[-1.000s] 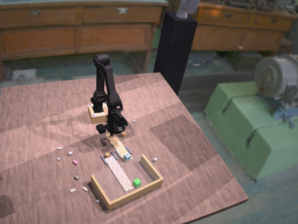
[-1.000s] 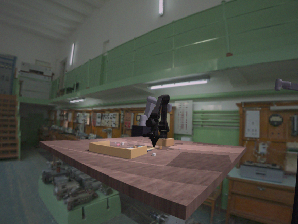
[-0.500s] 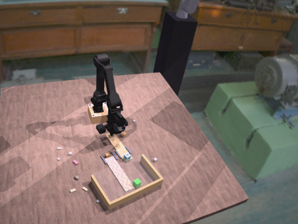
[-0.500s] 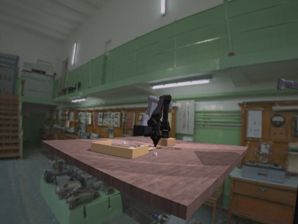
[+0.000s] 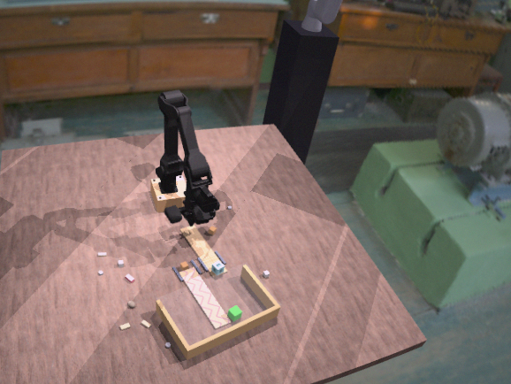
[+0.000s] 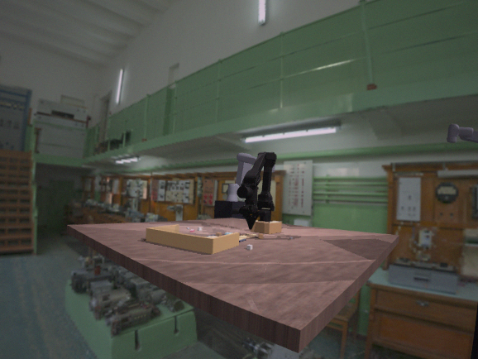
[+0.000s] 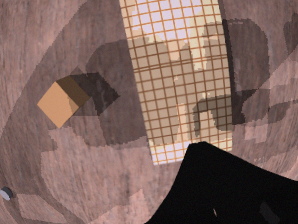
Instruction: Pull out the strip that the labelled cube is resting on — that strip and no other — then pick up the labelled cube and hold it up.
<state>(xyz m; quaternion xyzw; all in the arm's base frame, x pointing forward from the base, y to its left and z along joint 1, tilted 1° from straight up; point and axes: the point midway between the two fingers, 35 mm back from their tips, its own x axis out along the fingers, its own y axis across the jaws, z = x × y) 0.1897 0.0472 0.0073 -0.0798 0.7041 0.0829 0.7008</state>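
The labelled cube point(image 5: 217, 267), light blue with pale markings, rests at the tray-side end of the grid-patterned strip point(image 5: 200, 246) point(image 7: 185, 95). The strip lies flat, its other end towards the arm's base. A second strip point(image 5: 203, 296), white with a pink zigzag, runs into the three-sided wooden frame. My gripper point(image 5: 192, 223) point(image 6: 250, 227) point(image 7: 197, 150) is shut and empty. It points down over the base-side end of the grid strip. Whether it touches the strip cannot be told. The labelled cube is outside the wrist view.
A green cube point(image 5: 235, 313) sits beside the zigzag strip inside the wooden frame point(image 5: 234, 332) point(image 6: 182, 241). Orange cubes point(image 5: 212, 230) point(image 7: 61, 102) stand near the strips, one by the grid strip's base-side end. Dark rails point(image 5: 196, 266) flank the strips. Several small pieces lie left of the frame.
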